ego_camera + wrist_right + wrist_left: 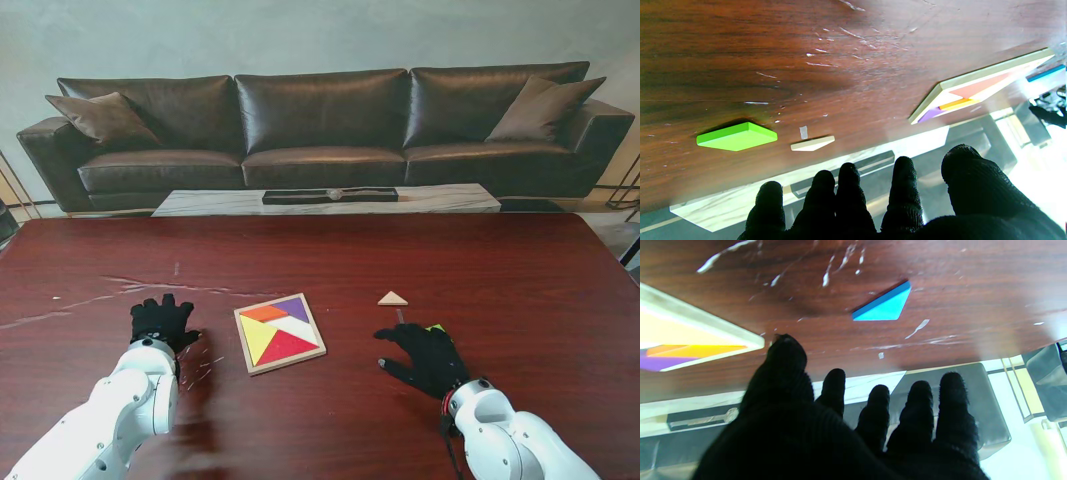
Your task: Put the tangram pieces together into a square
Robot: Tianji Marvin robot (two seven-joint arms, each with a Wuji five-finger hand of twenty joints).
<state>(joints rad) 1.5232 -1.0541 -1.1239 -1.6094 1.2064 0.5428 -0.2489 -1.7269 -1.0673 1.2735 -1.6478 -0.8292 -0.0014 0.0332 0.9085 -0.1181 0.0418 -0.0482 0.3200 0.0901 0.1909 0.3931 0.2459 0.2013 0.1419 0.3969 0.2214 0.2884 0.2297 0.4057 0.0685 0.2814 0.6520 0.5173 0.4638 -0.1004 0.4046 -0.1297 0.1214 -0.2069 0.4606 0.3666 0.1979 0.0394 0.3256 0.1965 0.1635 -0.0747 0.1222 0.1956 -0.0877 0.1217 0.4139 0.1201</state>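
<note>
The puzzle is sitting partly filled, and the step in hand appears to be fetching one of the loose pieces that are lying outside the tray (252, 364). The wooden tray is resting on the dark red table (520, 280) between the two arms, turned at a slight angle, and it is holding an orange piece (264, 313), a purple piece (292, 307), a yellow triangle (258, 340) and a red triangle (287, 347). Three pieces are waiting outside it. A blue triangle (883, 306) is lying flat just ahead of the left hand (161, 323), hidden under that hand in the stand's view. A green piece (736, 136), thick and flat, is lying under the right hand (425, 357), with only a corner peeking out in the stand's view, and a small cream triangle (393, 298) is sitting a little farther from me, apart from it. Both hands are hovering palm down over the table with fingers spread and nothing in their grasp. The next move is probably calling for one hand to lower onto its nearest piece, pinch it by the edges since it is lying flush on the wood, and carry it to whatever gap the tray is leaving; how large that gap is cannot be judged from here.
</note>
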